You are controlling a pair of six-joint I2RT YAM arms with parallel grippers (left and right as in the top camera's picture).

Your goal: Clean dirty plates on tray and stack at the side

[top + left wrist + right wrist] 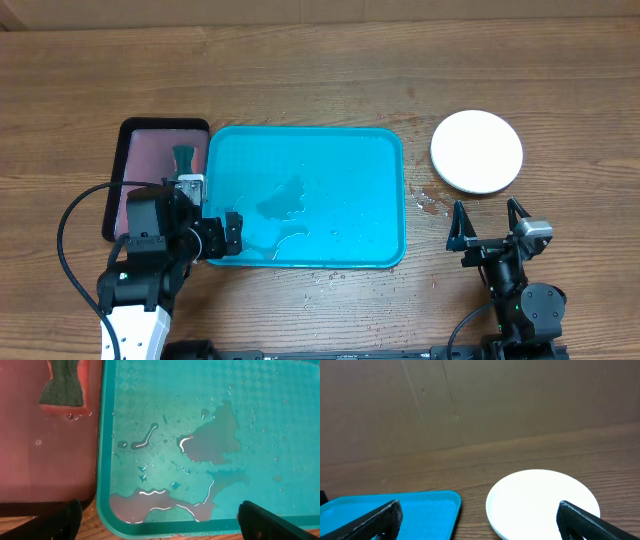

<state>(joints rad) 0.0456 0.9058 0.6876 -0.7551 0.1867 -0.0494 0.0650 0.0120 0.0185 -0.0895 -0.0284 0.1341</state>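
Note:
The turquoise tray [385, 150] lies at the table's middle with puddles of reddish water [210, 442] on its floor and no plate on it. A white plate [477, 151] lies on the table right of the tray; the right wrist view [540, 497] shows a thin second rim beneath it. No light blue or yellow-green plate shows. My left gripper [215, 235] is open and empty, straddling the tray's front left corner [160, 522]. My right gripper [487, 225] is open and empty, just in front of the white plate [480, 520].
A black-rimmed pinkish tray [140, 160] sits against the turquoise tray's left side, with a green sponge [184, 155] at its far right; the left wrist view also shows the sponge [62, 385]. Water drops [430, 200] dot the wood between tray and plate.

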